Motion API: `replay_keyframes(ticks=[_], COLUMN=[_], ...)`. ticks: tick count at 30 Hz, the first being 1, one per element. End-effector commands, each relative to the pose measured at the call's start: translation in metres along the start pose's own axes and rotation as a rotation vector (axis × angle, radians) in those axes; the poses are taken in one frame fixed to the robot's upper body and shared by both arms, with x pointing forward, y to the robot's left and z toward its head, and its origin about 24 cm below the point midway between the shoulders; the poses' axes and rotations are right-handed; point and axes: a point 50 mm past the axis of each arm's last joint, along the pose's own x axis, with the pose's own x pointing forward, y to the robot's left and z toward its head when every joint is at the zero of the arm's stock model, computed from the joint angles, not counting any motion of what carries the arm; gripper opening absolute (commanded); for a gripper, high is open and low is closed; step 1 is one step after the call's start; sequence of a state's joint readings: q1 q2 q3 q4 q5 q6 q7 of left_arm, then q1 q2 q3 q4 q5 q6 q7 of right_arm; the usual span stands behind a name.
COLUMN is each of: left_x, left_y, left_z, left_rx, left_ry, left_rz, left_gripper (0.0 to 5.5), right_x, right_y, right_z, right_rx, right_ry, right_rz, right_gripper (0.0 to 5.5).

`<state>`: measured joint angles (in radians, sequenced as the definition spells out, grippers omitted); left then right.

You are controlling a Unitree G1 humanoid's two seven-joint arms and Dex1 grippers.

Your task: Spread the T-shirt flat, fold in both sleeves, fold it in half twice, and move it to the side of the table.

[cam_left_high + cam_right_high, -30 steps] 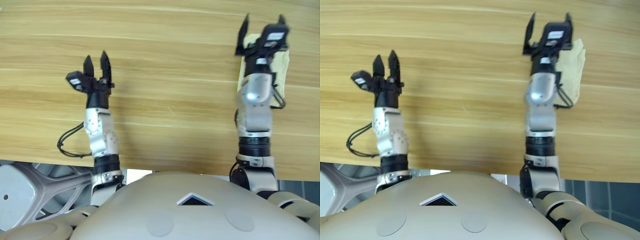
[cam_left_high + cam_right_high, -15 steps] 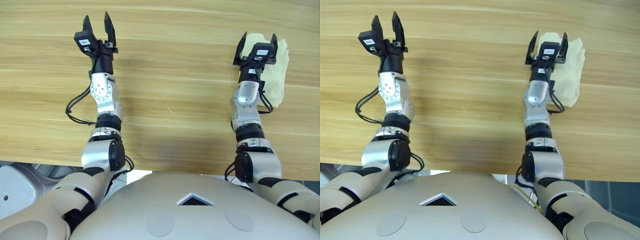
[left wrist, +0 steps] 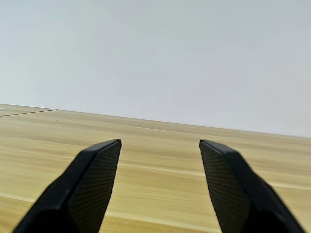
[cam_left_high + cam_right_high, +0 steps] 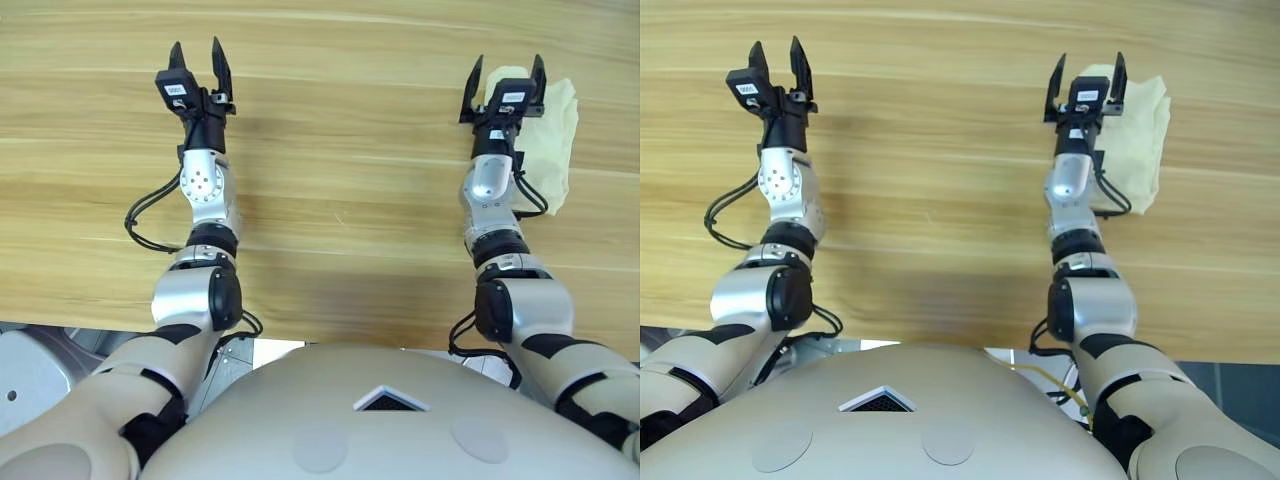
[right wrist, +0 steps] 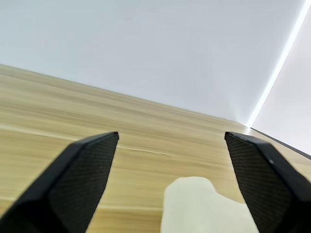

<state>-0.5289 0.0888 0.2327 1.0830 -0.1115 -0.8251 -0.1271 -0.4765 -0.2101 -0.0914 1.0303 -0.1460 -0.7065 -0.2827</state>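
A folded cream T-shirt (image 4: pixel 552 135) lies as a small bundle on the right side of the wooden table (image 4: pixel 340 150); part of it shows in the right wrist view (image 5: pixel 199 204). My right gripper (image 4: pixel 503 72) hovers open at the bundle's left edge, with nothing between its fingers (image 5: pixel 87 170). Far to the left my left gripper (image 4: pixel 196 55) stands open over bare wood, its two dark fingers (image 3: pixel 92 179) apart and holding nothing.
The table's near edge (image 4: pixel 330 338) runs just in front of my body. A pale wall (image 3: pixel 155 58) rises beyond the table's far edge. Bare wood stretches between the two grippers.
The left arm has stretched forward over the table. The left gripper moved far up the table. The right gripper dropped back, then edged forward beside the T-shirt, which stayed put.
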Motion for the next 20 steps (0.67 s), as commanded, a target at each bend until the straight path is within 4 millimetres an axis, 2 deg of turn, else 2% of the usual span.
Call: replay_keyframes(ticks=[1, 6, 11, 20], left_x=[-0.001, -0.002, -0.005, -0.008], left_y=[-0.002, -0.010, -0.013, -0.008], left_z=[-0.002, -0.005, -0.009, -0.014], left_rx=[0.039, 0.102, 0.076, 0.087], left_ry=[0.012, 0.027, 0.050, 0.100], left_rz=[0.002, -0.046, -0.068, 0.006], left_gripper=[2.99, 2.99, 2.99, 2.99], right_x=[0.005, 0.000, -0.001, -0.004], right_y=[-0.005, 0.000, -0.002, 0.001], right_z=[0.002, 0.000, -0.002, -0.001], right_rx=[0.021, 0.014, 0.024, 0.044], right_ry=[-0.002, -0.012, -0.004, -0.021], right_rz=[-0.027, -0.011, -0.014, 0.019], right_gripper=[4.04, 4.04, 4.04, 4.04])
